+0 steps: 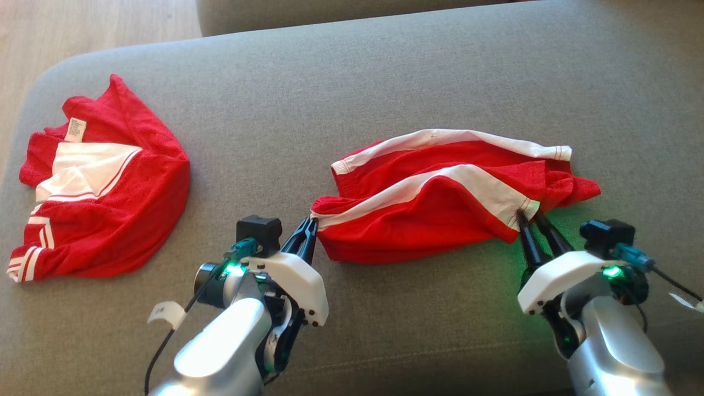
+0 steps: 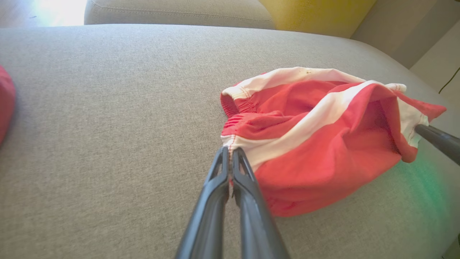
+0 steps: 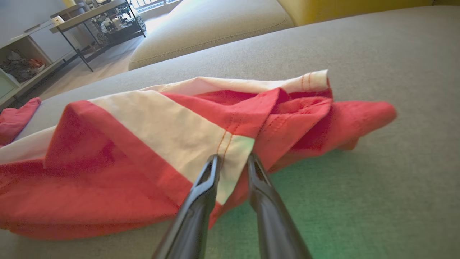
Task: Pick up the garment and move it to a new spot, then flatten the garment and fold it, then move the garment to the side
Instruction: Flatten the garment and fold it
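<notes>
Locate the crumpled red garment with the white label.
Head view: the crumpled red garment with a white label lies at the far left of the grey fabric cushion, apart from the white-striped red garment and left of the left hand.

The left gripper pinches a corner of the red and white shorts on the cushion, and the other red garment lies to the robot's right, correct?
No: the head view shows the other red garment to the robot's left. The left gripper does pinch a corner of the shorts on the cushion.

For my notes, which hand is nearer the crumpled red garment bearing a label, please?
Left. The left hand lies right of the crumpled red labelled garment; the right hand, farther right.
</notes>
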Tool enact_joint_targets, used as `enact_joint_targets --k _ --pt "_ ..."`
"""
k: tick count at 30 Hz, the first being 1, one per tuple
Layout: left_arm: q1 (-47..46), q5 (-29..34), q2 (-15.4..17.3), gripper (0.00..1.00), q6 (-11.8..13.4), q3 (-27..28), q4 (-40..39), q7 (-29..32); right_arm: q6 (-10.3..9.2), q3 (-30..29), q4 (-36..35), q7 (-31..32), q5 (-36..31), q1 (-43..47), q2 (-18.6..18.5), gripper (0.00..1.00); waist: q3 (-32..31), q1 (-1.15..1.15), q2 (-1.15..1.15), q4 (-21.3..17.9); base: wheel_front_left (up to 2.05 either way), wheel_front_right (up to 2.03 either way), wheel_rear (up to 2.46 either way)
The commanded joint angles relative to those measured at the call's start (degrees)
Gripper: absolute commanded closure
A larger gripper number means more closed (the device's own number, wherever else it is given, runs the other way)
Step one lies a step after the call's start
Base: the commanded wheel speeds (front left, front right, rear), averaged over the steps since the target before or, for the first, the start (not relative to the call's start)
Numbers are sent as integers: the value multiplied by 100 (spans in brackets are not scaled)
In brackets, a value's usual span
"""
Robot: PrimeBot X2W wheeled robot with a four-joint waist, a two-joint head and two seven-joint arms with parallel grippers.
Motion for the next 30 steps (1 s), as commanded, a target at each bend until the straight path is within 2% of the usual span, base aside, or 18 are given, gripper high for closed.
enact_joint_targets --k 1,2,3,4,10,13,17,21,24,26,30 --pt "-110 66 136 100 47 153 -193 -1 -2 -8 -257 -76 -165 -163 -20 66 -10 0 0 8 0 0 0" --pt "-110 66 136 100 47 153 -193 -1 -2 -8 -257 -76 -165 -163 -20 66 -10 0 0 8 0 0 0" --pt "-99 65 140 100 57 148 -199 2 -2 -49 -304 -76 -202 -137 -20 76 -18 0 0 9 0 0 0" --pt "-87 62 145 100 68 147 -205 1 -2 -83 -347 -77 -240 -104 -20 100 -29 0 0 7 0 0 0" --pt "-7 112 233 100 156 164 -248 -143 -2 -222 -722 -78 -408 139 -20 100 -152 0 0 -68 0 0 0" --pt "8 203 407 100 238 311 -454 -358 -2 -414 -1385 -78 -507 268 -20 100 -267 0 0 -145 0 0 0" --pt "-104 336 678 100 181 518 -894 -478 -2 -603 -2145 -22 -577 198 -20 100 -368 0 0 -213 0 0 0" --pt "-513 380 973 100 -37 724 -1327 -461 -2 -665 -2781 421 -688 -271 -20 100 -341 0 0 -275 0 0 0" --pt "-1139 271 1136 100 -292 883 -1505 -152 -2 -676 -2964 795 -750 -950 -20 100 -148 0 0 -324 0 0 0" --pt "-1711 237 1215 100 -440 1003 -1528 75 -2 -651 -2865 980 -731 -1545 -20 100 67 0 0 -362 0 0 0" --pt "-2991 29 1135 100 -808 1231 -1115 555 -2 -677 -2299 966 -822 -2945 -20 100 575 0 0 -400 0 0 0"
